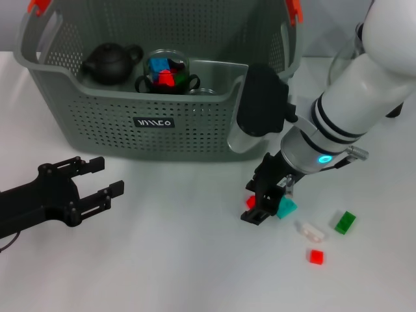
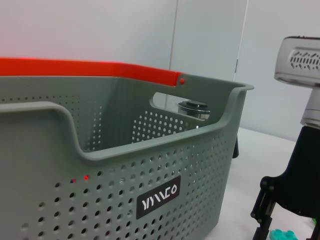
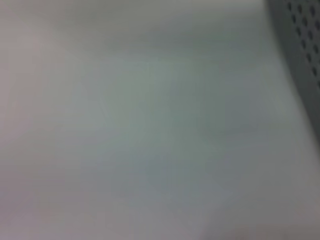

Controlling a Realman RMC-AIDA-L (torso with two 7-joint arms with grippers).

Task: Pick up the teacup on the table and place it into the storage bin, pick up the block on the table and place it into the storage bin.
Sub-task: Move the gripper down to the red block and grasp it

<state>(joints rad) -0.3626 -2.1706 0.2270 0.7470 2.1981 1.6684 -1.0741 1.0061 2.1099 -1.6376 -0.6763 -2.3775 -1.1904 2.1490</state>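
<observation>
red block (image 1: 286, 207) seemingly between right pincer (image 1: 265, 203) fingers

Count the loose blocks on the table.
5: red and teal at the right tool; white, green, red beyond. More may be hidden.

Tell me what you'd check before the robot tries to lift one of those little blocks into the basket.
1. Right pincer down at the table among the blocks: ok.
2. Block between its fingers: cannot tell; a teal block and a red block lie right beside it.
3. Storage bin open on top, with room: ok; a black teapot and a glass cup of coloured blocks sit inside.
4. Left pincer open, held above the table in front of the bin, away from the blocks: ok.
5. Other blocks, green, white, red, lie apart: ok.
</observation>
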